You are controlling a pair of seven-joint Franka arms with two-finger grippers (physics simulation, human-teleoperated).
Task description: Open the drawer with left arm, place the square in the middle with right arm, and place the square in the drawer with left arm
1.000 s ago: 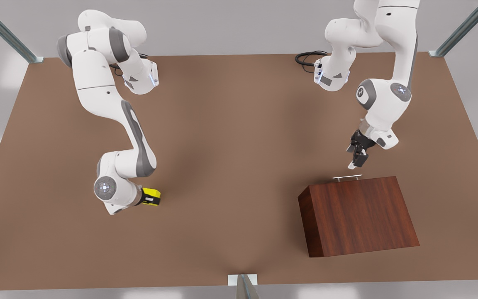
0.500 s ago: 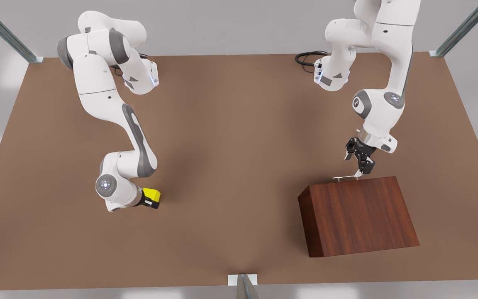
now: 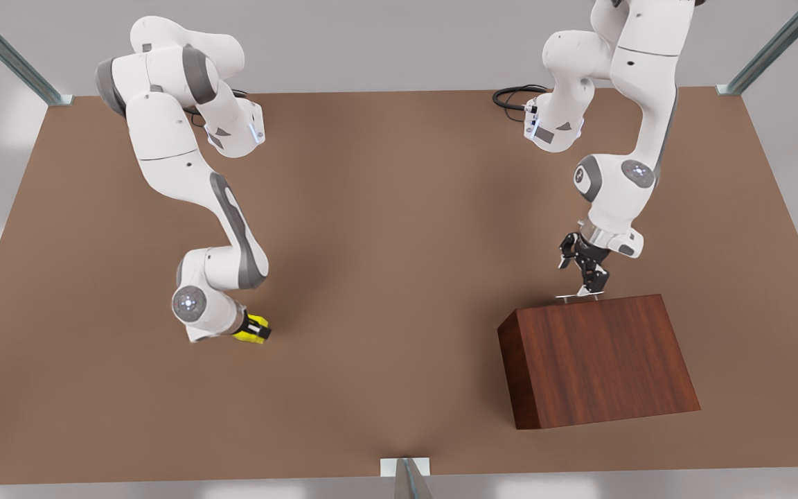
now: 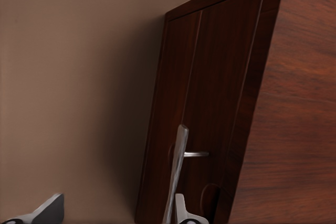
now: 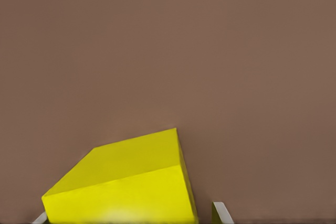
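Over at the wooden box, the left arm reaches down with its claw right at the thin silver handle on the box's far face, the face turned toward the arm bases. In the left wrist view the claw is spread: one finger sits well clear of the box over bare table, the other finger sits just behind the handle, so the bar lies between them with nothing clamped. The drawer front is flush with the box, so it reads as closed.

Well away from the box, toward the front view's left, the right arm bends low to the table. Its claw is at the square, with black fingers on either side of the yellow cube. The right wrist view has the square between two pale fingertips at its flanks; it looks open around the cube, though whether the cube rests on the table or sits just above it I cannot tell. The square is out on the open brown surface, far from the box, level with the box's far edge in the front view.
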